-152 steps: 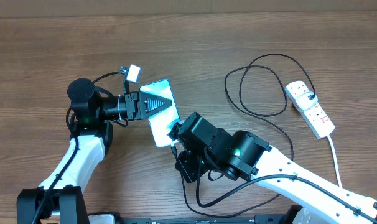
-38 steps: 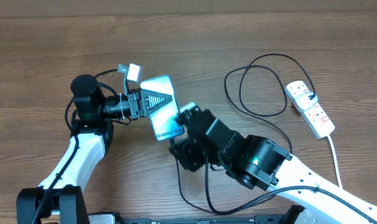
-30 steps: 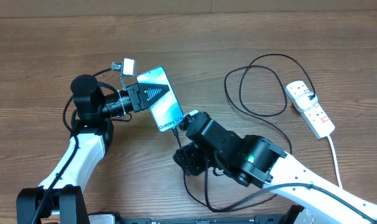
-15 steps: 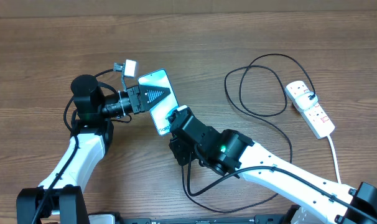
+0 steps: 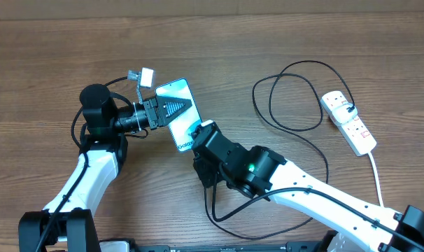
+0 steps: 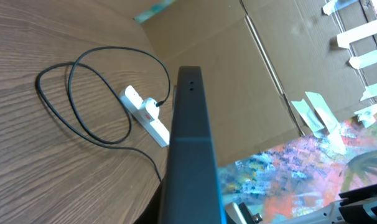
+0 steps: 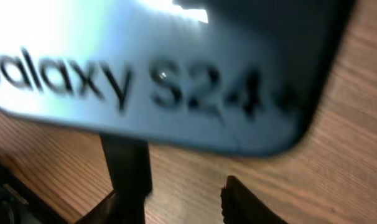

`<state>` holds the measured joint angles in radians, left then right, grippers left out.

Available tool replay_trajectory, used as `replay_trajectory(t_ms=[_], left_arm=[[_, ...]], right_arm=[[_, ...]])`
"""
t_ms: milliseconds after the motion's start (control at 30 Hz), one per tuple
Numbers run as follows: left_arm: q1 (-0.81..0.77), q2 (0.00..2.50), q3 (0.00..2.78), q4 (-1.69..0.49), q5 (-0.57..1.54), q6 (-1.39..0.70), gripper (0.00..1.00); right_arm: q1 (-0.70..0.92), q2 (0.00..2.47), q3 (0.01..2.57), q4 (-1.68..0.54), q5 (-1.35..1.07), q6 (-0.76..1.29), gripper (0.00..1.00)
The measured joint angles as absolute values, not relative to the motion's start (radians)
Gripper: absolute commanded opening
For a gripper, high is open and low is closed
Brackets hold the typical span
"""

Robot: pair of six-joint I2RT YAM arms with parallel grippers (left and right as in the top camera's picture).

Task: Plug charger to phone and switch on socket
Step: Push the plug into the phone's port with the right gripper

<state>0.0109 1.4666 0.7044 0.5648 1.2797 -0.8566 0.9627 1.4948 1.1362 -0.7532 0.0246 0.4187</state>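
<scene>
My left gripper (image 5: pixel 175 110) is shut on the phone (image 5: pixel 171 89) and holds it tilted above the table, cyan screen up. In the left wrist view the phone (image 6: pixel 188 143) shows edge-on as a dark slab. My right gripper (image 5: pixel 197 134) is at the phone's lower end, by the "Galaxy S24+" strip (image 7: pixel 145 74). Its jaws (image 7: pixel 176 199) are apart. The charger's black plug (image 7: pixel 126 165) stands by the left finger, its tip at the phone's edge. The charger cable (image 5: pixel 296 98) loops across the table to the socket (image 5: pixel 348 122), which also shows in the left wrist view (image 6: pixel 145 115).
The socket's white cord (image 5: pixel 376 175) runs toward the front right edge. Cable slack curls under my right arm (image 5: pixel 222 210). A cardboard wall (image 6: pixel 238 81) stands behind the table. A small white tag (image 5: pixel 146 75) sticks out by my left wrist.
The left gripper turned the phone. The right gripper brought the plug up to the phone's lower end. In the last half second only the right gripper moved.
</scene>
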Motion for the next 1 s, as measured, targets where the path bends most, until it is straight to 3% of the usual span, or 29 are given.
replay_trajectory(t_ms=[1000], left_arm=[[0.010,1.467,0.704,0.564,1.259,-0.861,0.04]], right_arm=[[0.963,1.454,1.140,-0.713,0.023,0.469,0.12]])
